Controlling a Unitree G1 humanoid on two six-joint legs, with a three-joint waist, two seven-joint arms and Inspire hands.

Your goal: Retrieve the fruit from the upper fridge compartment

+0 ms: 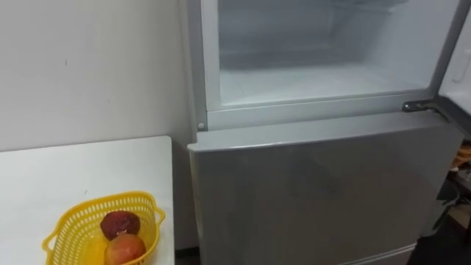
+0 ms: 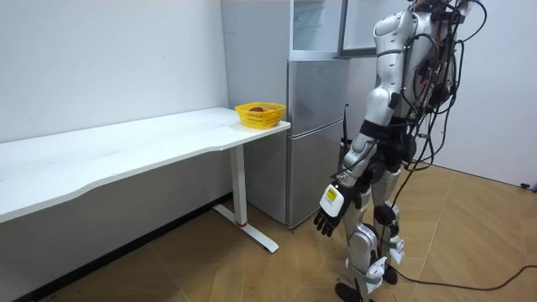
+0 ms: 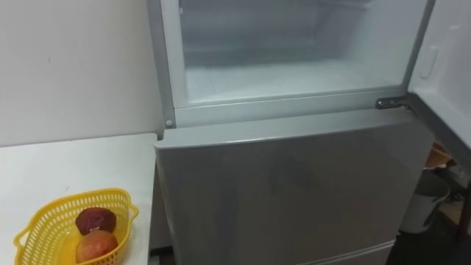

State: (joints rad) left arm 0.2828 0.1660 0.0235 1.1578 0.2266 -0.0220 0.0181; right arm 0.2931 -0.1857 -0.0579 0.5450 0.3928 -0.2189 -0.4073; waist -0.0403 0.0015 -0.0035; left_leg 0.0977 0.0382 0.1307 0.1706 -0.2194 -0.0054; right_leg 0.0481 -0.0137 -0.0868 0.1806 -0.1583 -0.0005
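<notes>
Left hand [image 2: 330, 216] hangs slack, empty, beside silver three-door fridge [image 1: 316, 191]; raise it clear over open upper compartment's [image 1: 324, 81] sill [image 1: 309, 112].

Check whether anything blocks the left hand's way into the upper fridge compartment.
Nothing visible does: the upper compartment stands open toward the robot, its door swung aside. The left hand hangs low before the fridge.

We see the grey middle fridge door [image 1: 316, 199] as smooth metal with a dull sheen. Above it, at twelve o'clock, the white upper compartment [image 1: 324, 81] is smooth plastic. At seven o'clock the yellow latticed plastic basket [image 1: 70, 224] looks glossy on the smooth matt white table [image 1: 73, 169]. The wooden plank floor [image 2: 252, 277] shines softly.
</notes>
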